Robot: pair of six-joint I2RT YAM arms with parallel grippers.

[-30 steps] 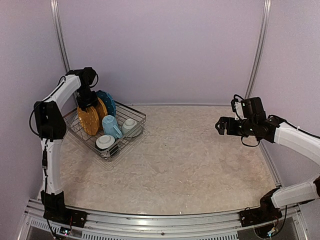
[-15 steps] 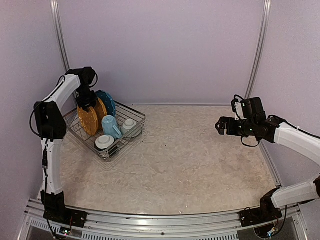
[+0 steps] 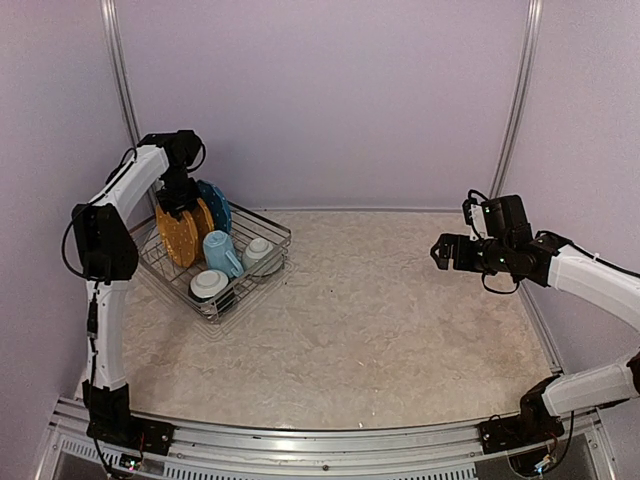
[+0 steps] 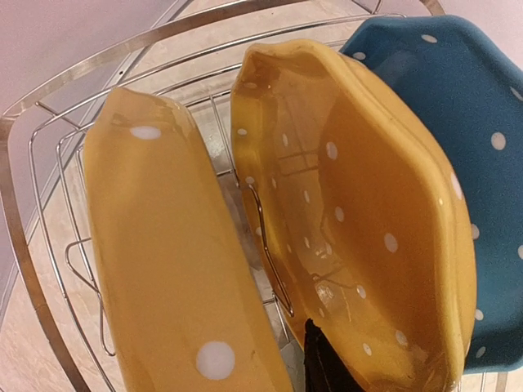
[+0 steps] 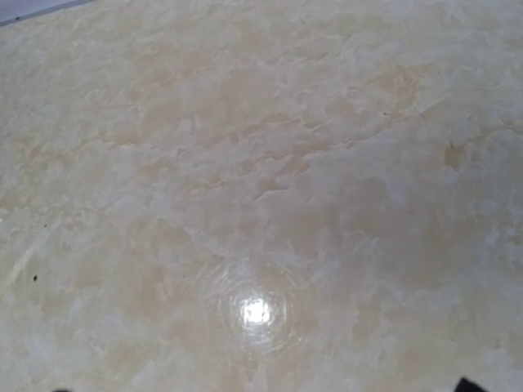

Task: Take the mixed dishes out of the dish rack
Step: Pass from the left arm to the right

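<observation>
The dish rack (image 3: 272, 236) stands at the back left, its wire rim (image 4: 18, 212) close in the left wrist view. Upright in it are a front orange-yellow plate (image 3: 177, 240) (image 4: 163, 269), a second orange-yellow plate (image 3: 204, 216) (image 4: 359, 204) and a blue dotted plate (image 3: 219, 204) (image 4: 458, 98). A light blue mug (image 3: 220, 252) and two white bowls (image 3: 260, 252) (image 3: 210, 285) sit beside them. My left gripper (image 3: 183, 207) is shut on the front orange-yellow plate's rim; one dark finger (image 4: 323, 367) shows between the two orange-yellow plates, the other is hidden behind. My right gripper (image 3: 441, 251) hangs open over bare table.
The marble-look tabletop (image 3: 380, 320) stretches between the rack and the right arm. Lilac walls with metal corner rails (image 3: 515, 110) close in the back and sides. A metal rail (image 3: 300, 440) runs along the near edge.
My left gripper's jaws have closed in on the front orange-yellow plate, and the left arm has shifted slightly up and right. The right arm has not moved.
</observation>
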